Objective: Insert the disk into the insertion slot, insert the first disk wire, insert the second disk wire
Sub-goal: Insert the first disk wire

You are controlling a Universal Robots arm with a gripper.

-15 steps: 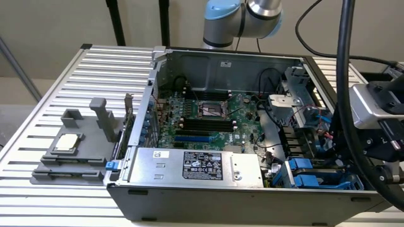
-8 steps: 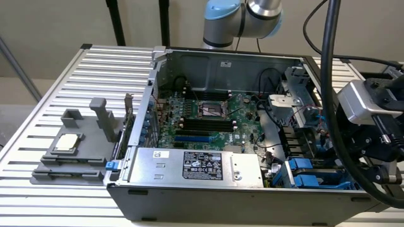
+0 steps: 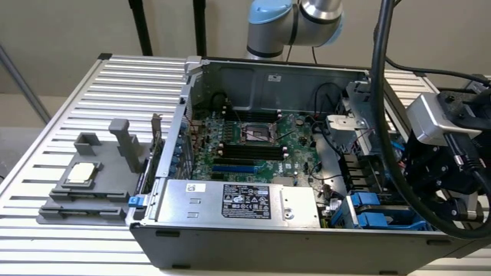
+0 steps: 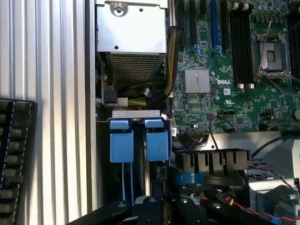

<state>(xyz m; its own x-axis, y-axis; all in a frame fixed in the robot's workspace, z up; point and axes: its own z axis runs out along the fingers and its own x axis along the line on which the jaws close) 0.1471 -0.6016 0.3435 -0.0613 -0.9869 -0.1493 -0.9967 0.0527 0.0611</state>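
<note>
In the exterior view, an open dark grey metal computer case [image 3: 307, 244] lies on a ribbed silver metal table [image 3: 92, 103]. A green circuit board [image 3: 261, 144] takes up the middle of the case. A silver power-supply box with a black-and-white label [image 3: 238, 201] sits at 6 o'clock of the board. At 4 o'clock of the board, in the case's corner, is the narrow, blue-railed insertion slot [image 3: 376, 214] of the grey drive cage. Only blue plastic edges show there, so I cannot tell whether the silver-grey disk sits in it. At 9 o'clock a grey plastic fixture [image 3: 84, 198] rests on the table. The grey-and-blue robot arm [image 3: 295, 23] enters at 12 o'clock. Its black end section, with a silver camera box [image 3: 437, 118], hangs over the cage at 3 o'clock.

In the wrist view, the black gripper [image 4: 161, 204] has its fingers nearly closed, and whether they pinch anything cannot be told. It is near two bright blue plastic tabs [image 4: 157, 145] that stand side by side under a silver bracket [image 4: 137, 114]. A dark bay of the slot [image 4: 140, 180] runs between the tabs.
</note>
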